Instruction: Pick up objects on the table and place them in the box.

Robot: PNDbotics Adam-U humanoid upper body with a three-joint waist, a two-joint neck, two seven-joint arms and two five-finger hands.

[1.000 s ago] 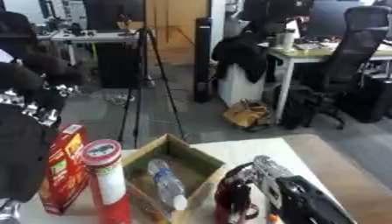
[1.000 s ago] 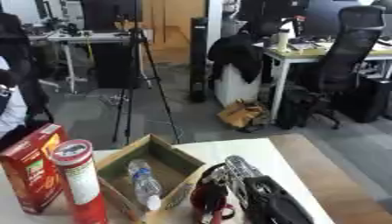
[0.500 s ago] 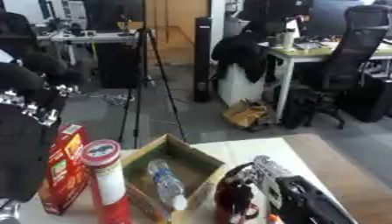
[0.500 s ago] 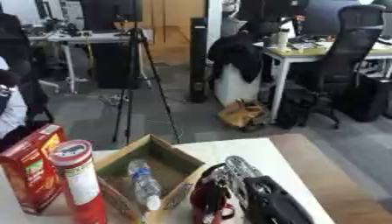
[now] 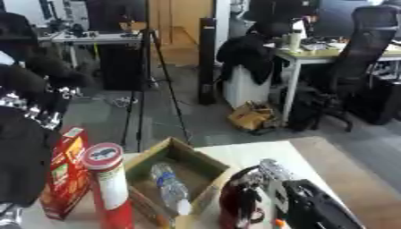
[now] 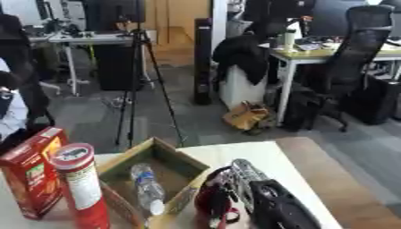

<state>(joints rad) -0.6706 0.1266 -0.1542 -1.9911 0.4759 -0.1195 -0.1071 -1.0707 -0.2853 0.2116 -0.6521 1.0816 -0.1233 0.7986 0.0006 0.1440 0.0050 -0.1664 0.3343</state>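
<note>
An open cardboard box (image 6: pixel 181 162) stands on the pale table (image 6: pixel 243 152), and a clear water bottle (image 6: pixel 146 192) lies inside it. Left of the box stand a tall red tube can (image 6: pixel 81 188) and a red carton (image 6: pixel 33 178). My right hand (image 5: pixel 275 192), black with silver fingers, comes in from the lower right. It is curled round a dark red object (image 5: pixel 237 202) that it holds upright just off the box's right wall. My left hand shows at the left edge of the left eye view.
The table's right side is brown wood (image 6: pixel 337 179) and ends at the floor. Beyond the far edge stand a tripod (image 6: pixel 139 85), desks and office chairs (image 6: pixel 344 76). My black left arm (image 5: pixel 27 134) fills the left edge of the left eye view.
</note>
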